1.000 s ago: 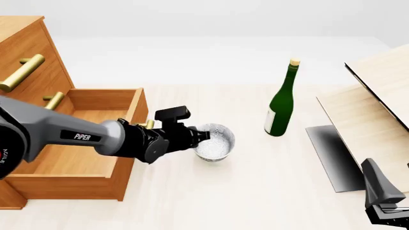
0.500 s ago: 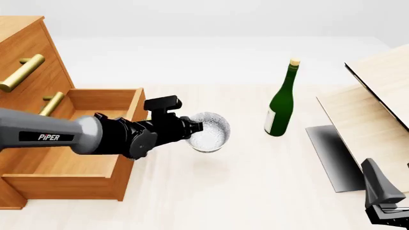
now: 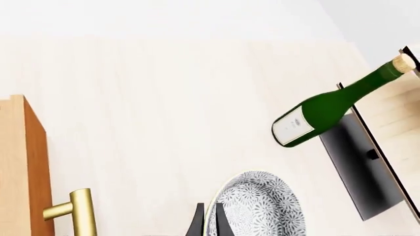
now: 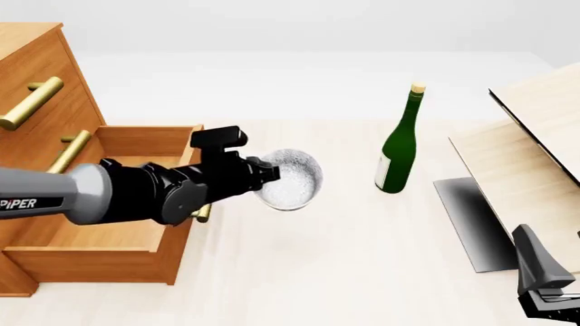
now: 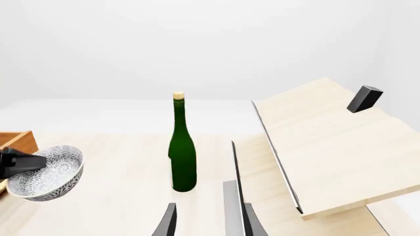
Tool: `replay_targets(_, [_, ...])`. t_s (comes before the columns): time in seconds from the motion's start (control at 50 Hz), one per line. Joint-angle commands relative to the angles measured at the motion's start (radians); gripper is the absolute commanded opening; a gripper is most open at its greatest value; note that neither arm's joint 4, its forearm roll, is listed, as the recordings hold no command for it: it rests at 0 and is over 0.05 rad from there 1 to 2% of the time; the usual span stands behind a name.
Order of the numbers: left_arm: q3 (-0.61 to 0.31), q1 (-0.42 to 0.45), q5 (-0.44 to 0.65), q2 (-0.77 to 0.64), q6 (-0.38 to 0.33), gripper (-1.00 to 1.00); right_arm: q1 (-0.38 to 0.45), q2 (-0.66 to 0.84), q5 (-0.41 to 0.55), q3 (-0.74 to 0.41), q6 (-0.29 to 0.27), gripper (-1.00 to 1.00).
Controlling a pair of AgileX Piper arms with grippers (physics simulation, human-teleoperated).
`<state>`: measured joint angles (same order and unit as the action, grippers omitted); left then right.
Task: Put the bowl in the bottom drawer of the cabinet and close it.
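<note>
A speckled bowl is held by its rim, tilted, in the clamped left gripper beside the open bottom drawer. The right gripper is parted, empty.

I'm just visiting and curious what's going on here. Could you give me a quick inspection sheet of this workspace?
Surface: plain white table.
Job's things: speckled bowl held off the table, tilted, beside the open bottom drawer of the cabinet.
Clutter: upright green bottle; pale wood panels.
Hands: left hand shut on the bowl's rim; right hand open, holding nothing.
Cables: nothing seen.
Surroundings: plain white backdrop.
</note>
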<state>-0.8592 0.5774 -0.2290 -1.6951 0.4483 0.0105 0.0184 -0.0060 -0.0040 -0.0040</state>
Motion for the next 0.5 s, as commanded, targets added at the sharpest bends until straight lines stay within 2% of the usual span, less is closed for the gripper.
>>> replay_targets(0.02, [0.02,-0.003,0.01,0.064,-0.019,-1.0,0.0,0.0,0.0,0.0,0.0,1.0])
replay_targets(0.5, [0.063,-0.031,0.053,0.206,-0.08,-1.0,0.0,0.0,0.0,0.0,0.0,1.0])
